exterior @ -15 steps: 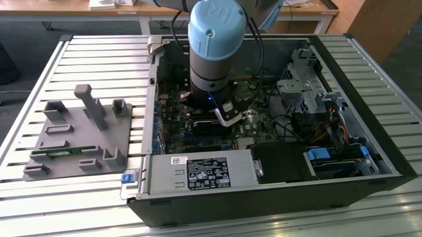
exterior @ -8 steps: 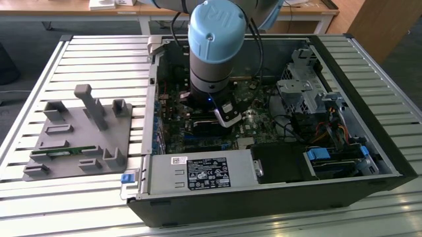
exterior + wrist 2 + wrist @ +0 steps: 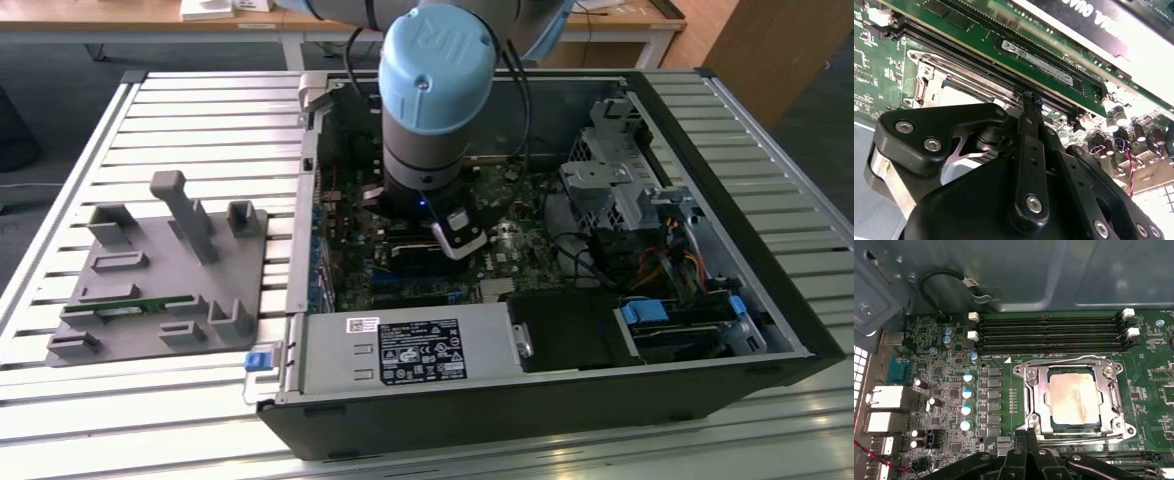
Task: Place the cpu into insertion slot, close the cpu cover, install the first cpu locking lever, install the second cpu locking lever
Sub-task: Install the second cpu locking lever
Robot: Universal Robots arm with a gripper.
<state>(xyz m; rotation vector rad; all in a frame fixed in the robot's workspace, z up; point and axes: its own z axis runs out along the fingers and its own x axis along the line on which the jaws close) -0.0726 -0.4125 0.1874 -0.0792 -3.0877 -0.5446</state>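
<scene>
Already the silver-topped cpu [image 3: 1074, 398] sits framed by the cpu cover [image 3: 1072, 398]; end effector [image 3: 1027, 432] pressed together.

Bright daylight glare on the slatted table [image 3: 80, 400], dim case interior, soft close-up blur.

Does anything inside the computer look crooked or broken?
Nothing stands out. In the first wrist view, the square silver-grey cpu lies flat and square in the insertion slot, with the thin silver cpu cover framing it evenly. The green circuit board shows no damage. The black gripper is at the slot's edge.
</scene>
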